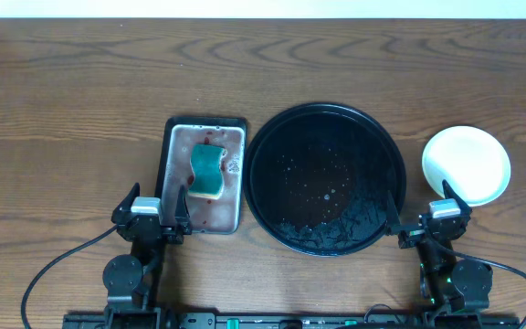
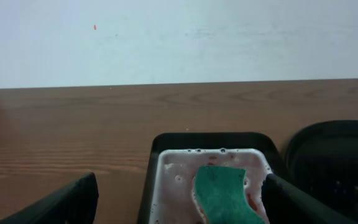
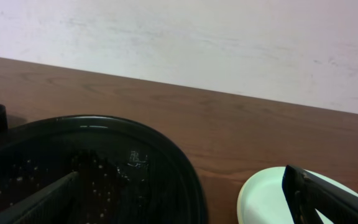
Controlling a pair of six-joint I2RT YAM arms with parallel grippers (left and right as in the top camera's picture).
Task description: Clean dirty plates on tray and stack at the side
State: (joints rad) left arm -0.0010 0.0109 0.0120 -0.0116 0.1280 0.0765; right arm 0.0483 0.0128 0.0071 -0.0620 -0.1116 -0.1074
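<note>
Plates (image 1: 467, 164) sit stacked, pale and clean-looking, on bare wood by the table's right edge, just beside the black tray (image 1: 327, 137), which holds only droplets. How many are stacked I cannot tell. The job looks finished. Left of the tray, a stained metal pan (image 1: 176, 137) holds a green sponge (image 1: 207, 171). Along the near edge, the left gripper (image 1: 160, 195) and right gripper (image 1: 420, 201) hang wide open, unobstructed.

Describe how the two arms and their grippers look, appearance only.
Both arms are matte black with round joints. The left gripper and right gripper each carry a silver-grey wrist block and two black wedge-shaped fingers. Thin black cables loop from both bases; green lights glow on the right one.
</note>
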